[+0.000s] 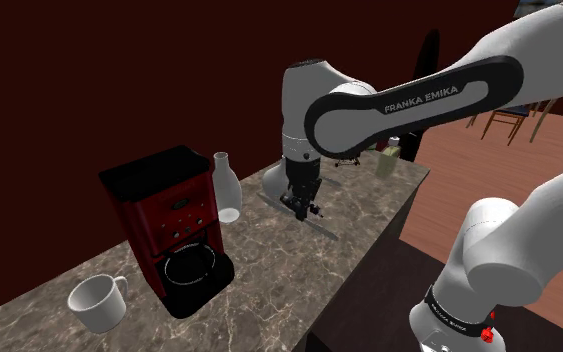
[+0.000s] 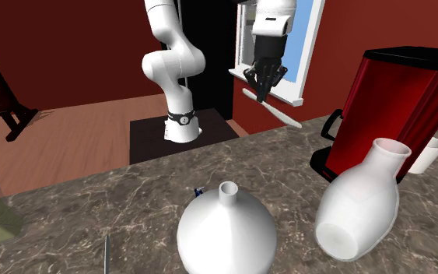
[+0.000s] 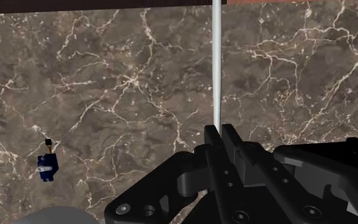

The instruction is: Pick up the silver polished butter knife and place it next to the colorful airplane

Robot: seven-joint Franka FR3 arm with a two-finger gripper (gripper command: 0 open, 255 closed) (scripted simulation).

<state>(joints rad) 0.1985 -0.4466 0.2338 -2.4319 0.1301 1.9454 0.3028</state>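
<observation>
**Marble desk below, knife pinched aloft**

Brown veined marble desk (image 1: pixel 269 290) lies beneath the claw (image 1: pixel 300 205). Its fingers pinch the butter knife (image 2: pixel 279 114) near one end, mid-frame in the shoulder view and clear of the surface. The knife looks thin, stiff, light and slick, and held off-centre like this it may pivot or slip.

1. The coffee maker (image 1: pixel 174 225) was stood on the counter (image 1: pixel 269 290).
2. The mug (image 1: pixel 97 300) was set at the coffee maker's left in the shoulder view, apart from it.
3. The bottle (image 1: pixel 226 187) was placed just beside the coffee maker, behind and to its right.
4. The butter knife (image 1: pixel 321 229) was held above the counter, farther right of the coffee maker.
</observation>
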